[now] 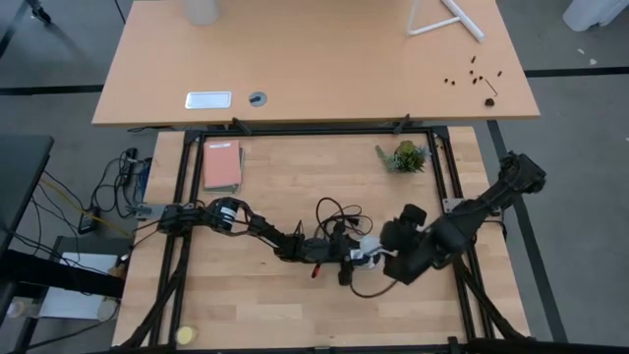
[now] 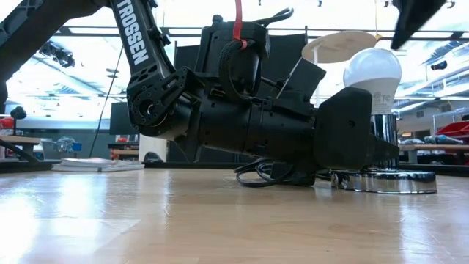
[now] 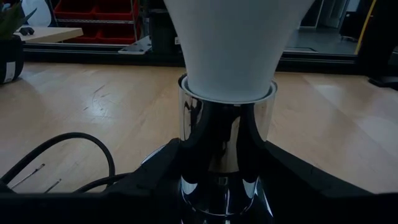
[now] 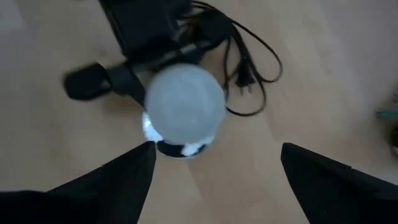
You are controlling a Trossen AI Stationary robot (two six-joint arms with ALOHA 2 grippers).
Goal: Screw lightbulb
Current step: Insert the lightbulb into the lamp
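lightbulb (image 2: 372, 72): stood upright in socket (image 2: 384, 178), round end up
left gripper (image 2: 352, 139): clamped socket stem below bulb
right gripper (image 4: 214, 171): hung above bulb, fingers wide apart

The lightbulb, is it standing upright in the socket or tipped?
Upright: the lightbulb stands straight in the shiny socket.

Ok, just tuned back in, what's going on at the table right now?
The left claw is closed around the shiny socket stem, steadying it on the table. The lightbulb stands upright in the socket. The right claw hangs open directly above the bulb, fingers apart on either side and not touching it. The black cord trails beside the base.
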